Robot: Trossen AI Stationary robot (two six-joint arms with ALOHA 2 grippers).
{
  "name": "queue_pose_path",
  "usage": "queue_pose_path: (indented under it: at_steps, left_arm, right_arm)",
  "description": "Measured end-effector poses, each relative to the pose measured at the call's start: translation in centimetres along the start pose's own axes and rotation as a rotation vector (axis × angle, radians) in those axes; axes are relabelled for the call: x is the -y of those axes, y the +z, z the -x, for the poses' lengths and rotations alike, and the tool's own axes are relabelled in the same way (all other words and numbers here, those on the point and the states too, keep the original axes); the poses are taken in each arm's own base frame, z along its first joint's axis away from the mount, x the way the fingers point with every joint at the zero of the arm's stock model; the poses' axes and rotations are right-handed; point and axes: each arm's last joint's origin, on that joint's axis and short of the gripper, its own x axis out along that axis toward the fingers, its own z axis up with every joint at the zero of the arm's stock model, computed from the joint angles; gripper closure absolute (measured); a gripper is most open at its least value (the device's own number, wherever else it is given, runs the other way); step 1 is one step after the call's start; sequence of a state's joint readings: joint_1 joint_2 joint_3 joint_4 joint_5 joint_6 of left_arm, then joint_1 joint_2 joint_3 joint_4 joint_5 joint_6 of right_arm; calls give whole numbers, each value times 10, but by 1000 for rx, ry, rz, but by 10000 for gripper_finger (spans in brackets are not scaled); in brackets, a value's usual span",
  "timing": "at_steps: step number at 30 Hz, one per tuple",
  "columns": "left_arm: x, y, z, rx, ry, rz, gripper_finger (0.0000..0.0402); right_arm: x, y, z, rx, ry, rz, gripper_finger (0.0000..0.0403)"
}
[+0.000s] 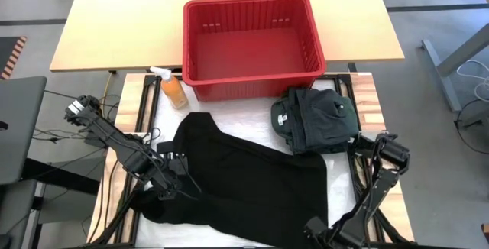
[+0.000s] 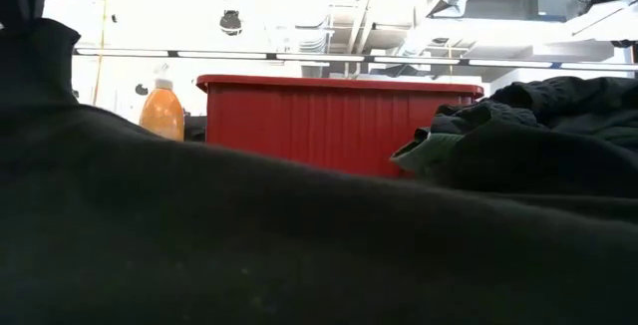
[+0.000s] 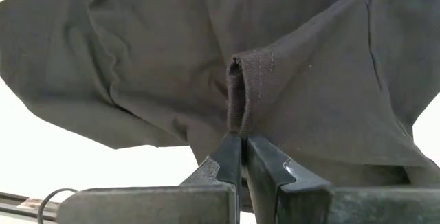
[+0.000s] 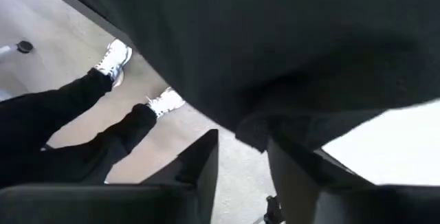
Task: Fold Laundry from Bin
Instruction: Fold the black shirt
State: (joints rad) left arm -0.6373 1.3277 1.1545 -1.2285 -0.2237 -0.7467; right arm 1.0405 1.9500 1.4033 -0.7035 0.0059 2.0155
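A large black garment [image 1: 244,180] lies spread over the white-covered table, and it fills the low view [image 2: 249,245]. My left gripper [image 1: 170,182] is at its left edge, shut on a stitched hem [image 3: 237,100]. My right gripper [image 1: 317,230] stands open at the garment's near right corner [image 4: 254,131], which hangs between its fingers. A folded dark green and black pile [image 1: 313,119] rests on the table at the right. The red bin [image 1: 244,1] stands behind it at the far side. My left gripper pinches a folded bit of the garment's stitched hem [image 3: 238,124] between its two fingertips [image 3: 230,157]. The fingers come steeply from above. The hem stands bunched up from the fingers, and the cloth around it spreads out slack. My right gripper's fingers stand on either side of the corner; whether they touch it I cannot tell.
An orange spray bottle [image 1: 172,88] stands left of the bin, at the table's far left. In the right wrist view a person's legs and white shoes [image 4: 117,59] show on the floor beyond the table's near edge.
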Motion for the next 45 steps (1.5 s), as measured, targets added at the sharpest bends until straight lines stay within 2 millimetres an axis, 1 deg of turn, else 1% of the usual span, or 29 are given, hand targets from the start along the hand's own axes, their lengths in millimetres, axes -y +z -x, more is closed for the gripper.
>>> queue_pose_path:
  at_steps: [4, 6, 8, 11, 15, 16, 17, 23, 29, 31, 34, 40, 43, 45]
  left_arm:
    - [0, 0, 0, 1, -1, 7, 401]
    - [0, 0, 0, 5, -4, 8, 401]
    - [1, 1, 0, 4, -7, 8, 401]
    - [1, 0, 0, -8, -20, 8, 401]
    - [1, 0, 0, -10, -23, 1, 401]
    - [1, 0, 0, -10, -22, 1, 401]
    - [1, 0, 0, -8, -20, 1, 401]
    - [1, 0, 0, -6, -19, 0, 401]
    - [1, 0, 0, -6, -19, -3, 401]
    - [1, 0, 0, -6, -18, -3, 401]
    - [1, 0, 0, -6, -18, -4, 401]
    - [1, 0, 0, -3, -21, -7, 401]
    - [2, 2, 0, 7, -31, -4, 401]
    - [3, 2, 0, 9, -44, -4, 396]
  right_arm:
    - [0, 4, -14, 8, -39, -8, 220]
    - [1, 7, -23, -1, -75, -23, 219]
    - [1, 7, -25, -17, -88, -36, 229]
    - [4, 6, -23, -4, -107, -55, 273]
    - [9, 1, -18, 1, -125, -44, 365]
    - [10, -1, -17, -5, -123, -38, 381]
    - [11, -3, -17, -8, -122, -33, 386]
    - [15, -16, -17, -70, -138, -24, 363]
    - [21, -25, -15, -137, -177, 5, 387]
    - [21, -29, -13, -143, -176, 19, 389]
    - [21, -32, -12, -147, -170, 52, 366]
    - [20, -33, -3, -137, -205, 111, 278]
    - [17, -35, 7, -126, -242, 143, 230]
    - [13, -36, 19, -118, -265, 173, 200]
